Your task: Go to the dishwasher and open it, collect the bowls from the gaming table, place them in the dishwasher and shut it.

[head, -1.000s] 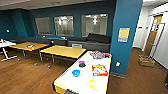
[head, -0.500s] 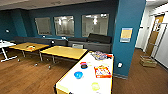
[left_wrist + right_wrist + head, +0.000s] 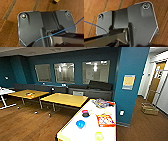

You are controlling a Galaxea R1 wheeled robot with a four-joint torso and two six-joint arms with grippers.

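The gaming table, long with a white top, stands ahead and slightly right in the head view. On it lie a bright blue bowl and, farther back, a black bowl with an orange-red bowl touching it. A colourful board-game box lies beside them and more boxes sit at the far end. A small yellow-green object rests near the table's near end. The dishwasher is out of view. Both wrist views look down on wooden floor past the robot's dark plate.
Two yellow-topped tables stand to the left, with a dark sofa along the blue back wall. A blue pillar rises right of the white table. A box sits on the floor near a doorway at far right.
The whole head view has shifted a little as the robot moves toward the white table, which now looks slightly nearer. The bowls and boxes lie where they were.
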